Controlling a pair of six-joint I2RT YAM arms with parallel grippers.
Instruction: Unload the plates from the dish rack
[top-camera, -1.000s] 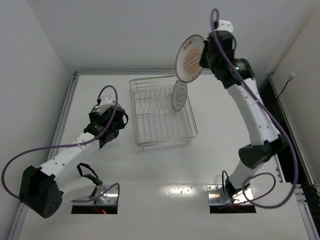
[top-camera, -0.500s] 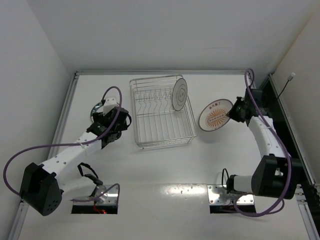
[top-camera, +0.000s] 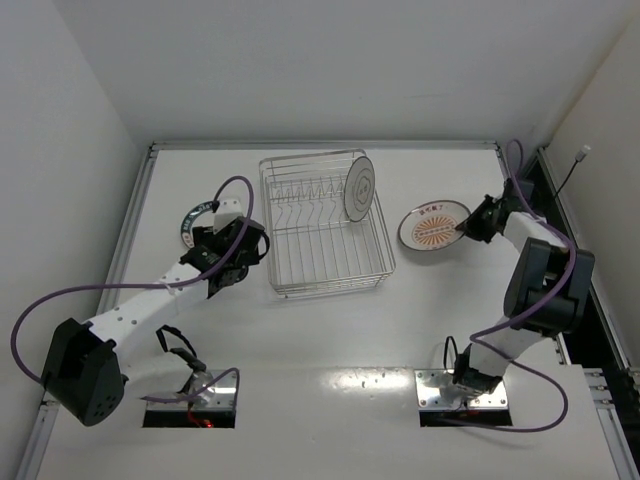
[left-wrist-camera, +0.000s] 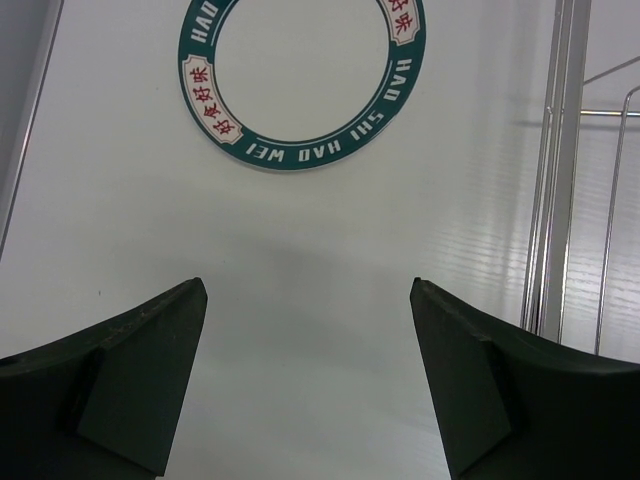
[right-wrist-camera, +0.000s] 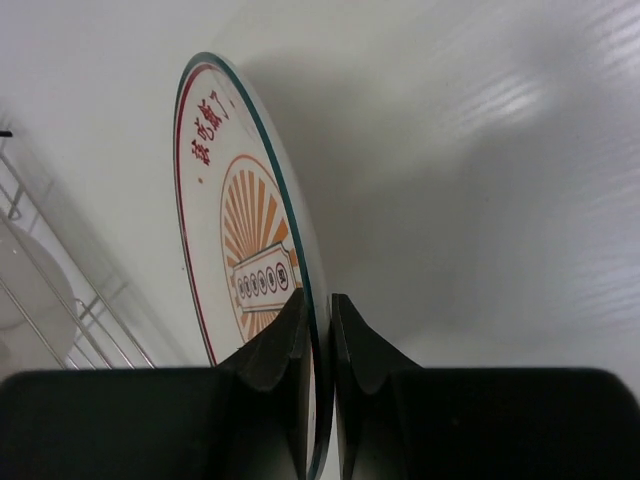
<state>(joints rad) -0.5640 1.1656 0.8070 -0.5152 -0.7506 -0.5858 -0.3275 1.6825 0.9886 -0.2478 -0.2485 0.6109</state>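
The chrome wire dish rack (top-camera: 325, 270) stands mid-table. One white plate with a thin grey ring (top-camera: 359, 187) stands upright in the rack's far right corner. The teal-rimmed plate (top-camera: 198, 215) lies flat on the table left of the rack, partly hidden by my left arm; in the left wrist view it (left-wrist-camera: 400, 70) lies ahead of the jaws. My left gripper (top-camera: 252, 243) (left-wrist-camera: 305, 370) is open and empty just left of the rack. My right gripper (top-camera: 468, 228) (right-wrist-camera: 322, 330) is shut on the rim of the orange sunburst plate (top-camera: 432, 224) (right-wrist-camera: 240, 270), held low, right of the rack.
The rack's side wires (left-wrist-camera: 555, 190) run close along the right of my left gripper. A metal rail (top-camera: 130, 235) edges the table on the left and white walls enclose it. A black strip (top-camera: 545, 195) runs along the right edge beyond my right arm.
My right arm swung the sunburst plate from high above the rack down to the table right of it and flattened it. My left gripper edged toward the rack.
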